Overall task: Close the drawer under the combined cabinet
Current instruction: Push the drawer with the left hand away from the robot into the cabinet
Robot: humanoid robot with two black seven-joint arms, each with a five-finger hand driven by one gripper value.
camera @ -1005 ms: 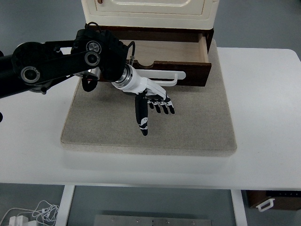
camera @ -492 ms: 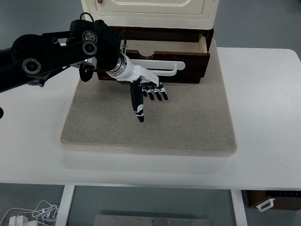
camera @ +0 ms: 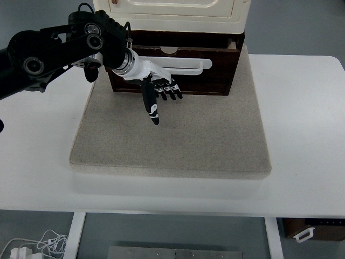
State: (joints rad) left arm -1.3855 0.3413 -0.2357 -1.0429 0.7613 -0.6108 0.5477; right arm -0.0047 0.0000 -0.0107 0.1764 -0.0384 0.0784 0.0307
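Observation:
A dark wooden drawer (camera: pixel 205 75) with a white bar handle (camera: pixel 186 65) sits under a cream cabinet (camera: pixel 172 13). It stands out only a little, with a thin strip of its pale inside showing. My left hand (camera: pixel 159 94) lies flat against the drawer's front, just below the handle. Its black fingers (camera: pixel 171 93) are spread and point down over the mat, and it holds nothing. The black left arm (camera: pixel 54 48) comes in from the upper left. My right arm does not show.
Cabinet and drawer stand on a grey mat (camera: pixel 172 135) on a white table (camera: pixel 302 135). White cables (camera: pixel 38 245) lie on the floor at the lower left, and a brown object (camera: pixel 312 229) shows under the table at the lower right.
My left hand has moved toward the cabinet with the drawer front ahead of it. The drawer has slid in from well open to nearly shut.

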